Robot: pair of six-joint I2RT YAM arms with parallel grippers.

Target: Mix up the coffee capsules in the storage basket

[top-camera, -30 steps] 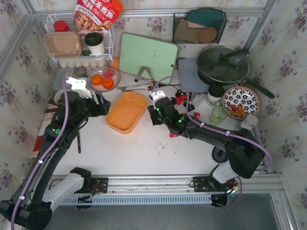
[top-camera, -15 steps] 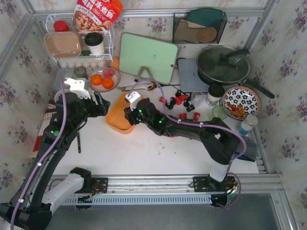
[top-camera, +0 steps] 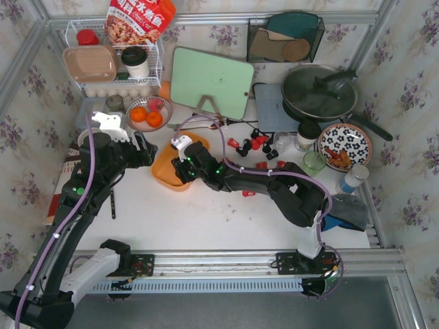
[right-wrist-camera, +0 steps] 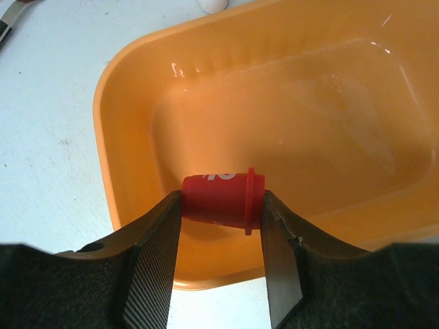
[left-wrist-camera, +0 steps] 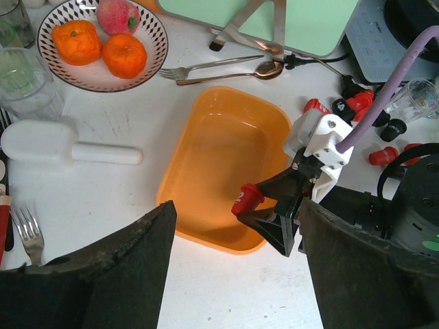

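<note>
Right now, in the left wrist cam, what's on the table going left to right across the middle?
white scoop → orange basket → loose red and black capsules

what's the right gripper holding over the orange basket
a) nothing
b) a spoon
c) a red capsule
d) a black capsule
c: the right gripper is shut on a red capsule, held sideways between its fingers over the inside of the orange basket.
</note>
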